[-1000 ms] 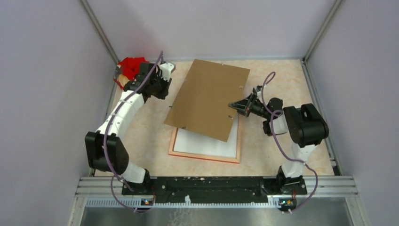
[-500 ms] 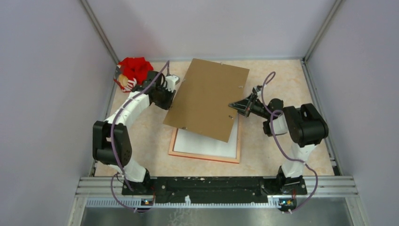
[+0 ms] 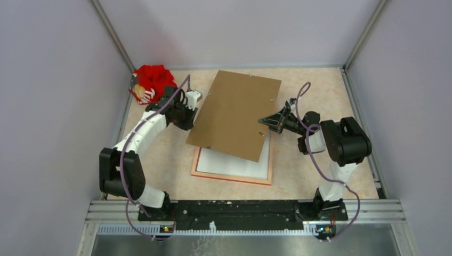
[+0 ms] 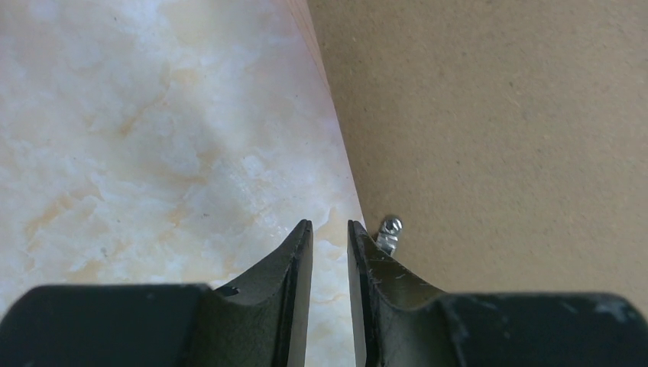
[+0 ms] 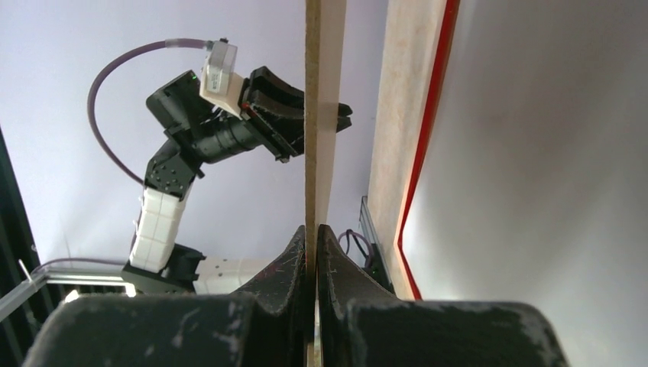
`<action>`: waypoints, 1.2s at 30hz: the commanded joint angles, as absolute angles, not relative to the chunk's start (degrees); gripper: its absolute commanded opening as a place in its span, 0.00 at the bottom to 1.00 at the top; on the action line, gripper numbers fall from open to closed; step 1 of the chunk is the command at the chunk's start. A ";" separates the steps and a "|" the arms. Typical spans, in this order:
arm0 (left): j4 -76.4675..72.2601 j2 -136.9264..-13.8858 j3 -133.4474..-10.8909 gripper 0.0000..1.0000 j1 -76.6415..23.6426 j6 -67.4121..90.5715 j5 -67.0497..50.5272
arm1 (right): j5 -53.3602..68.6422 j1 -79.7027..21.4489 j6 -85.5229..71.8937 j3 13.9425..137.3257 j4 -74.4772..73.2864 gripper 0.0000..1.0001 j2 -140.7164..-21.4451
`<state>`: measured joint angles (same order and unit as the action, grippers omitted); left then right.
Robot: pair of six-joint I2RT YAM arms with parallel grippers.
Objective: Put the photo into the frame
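**Right gripper (image 5: 312,229) clamped on the backing panel (image 3: 234,114) edge**

The brown panel hangs tilted over the frame (image 3: 229,176), which lies nearer the arms, with the photo (image 3: 237,162) white-side up inside. The left gripper (image 4: 330,225), slightly parted and empty, sits just beside the panel's left edge.

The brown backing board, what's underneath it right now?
The frame lies below it, with a white sheet inside, likely the photo lying back up. Only their near part shows; the backing board hides the far part.

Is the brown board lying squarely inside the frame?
No, the brown board lies skewed and reaches well beyond the frame, its edge pinched by the right hand.
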<state>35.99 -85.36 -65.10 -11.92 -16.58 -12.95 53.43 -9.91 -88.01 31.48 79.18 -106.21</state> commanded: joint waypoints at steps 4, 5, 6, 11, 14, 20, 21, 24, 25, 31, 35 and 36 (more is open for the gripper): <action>37.43 -81.60 -63.81 0.32 -12.49 -18.07 -10.16 | 55.34 -8.56 -84.90 31.23 81.50 0.00 -101.96; 37.62 -81.30 -63.73 0.32 -12.48 -18.34 -10.14 | 55.78 -8.08 -84.48 30.52 81.09 0.00 -101.43; 37.84 -81.08 -63.65 0.32 -12.48 -18.54 -10.15 | 56.27 -7.72 -83.87 29.85 80.42 0.00 -100.83; 36.07 -80.87 -62.41 0.32 -12.39 -18.66 -8.50 | 58.36 -7.12 -78.74 27.97 71.37 0.00 -96.39; 34.56 -82.23 -62.12 0.32 -12.30 -18.39 -8.80 | 59.16 -7.13 -71.75 28.20 60.84 0.00 -92.73; 32.37 -86.62 -63.46 0.32 -12.39 -17.29 -10.82 | 59.55 -7.12 -57.88 30.36 39.01 0.00 -86.96; 32.20 -87.52 -63.65 0.32 -12.39 -17.07 -11.17 | 59.67 -7.14 -57.09 30.40 37.91 0.00 -87.06; 31.19 -89.67 -63.89 0.32 -12.48 -16.75 -11.48 | 60.27 -6.74 -57.81 29.92 39.28 0.00 -88.56; 30.91 -90.20 -63.85 0.33 -12.48 -16.70 -11.62 | 60.47 -6.54 -58.29 29.75 40.05 0.00 -89.16; 29.11 -91.94 -63.26 0.33 -12.72 -16.83 -12.57 | 61.20 -6.35 -61.35 29.54 45.73 0.00 -93.21; 27.68 -94.23 -63.09 0.33 -13.16 -16.48 -12.74 | 61.79 -6.34 -62.29 31.25 47.46 0.00 -95.65; 27.42 -94.95 -63.22 0.33 -13.25 -16.36 -12.74 | 61.88 -6.39 -62.47 31.69 47.77 0.00 -96.11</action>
<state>30.74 -92.64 -62.46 -12.62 -17.41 -11.51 59.35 -6.57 -61.45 28.08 41.28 -94.50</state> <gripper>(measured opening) 0.324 0.014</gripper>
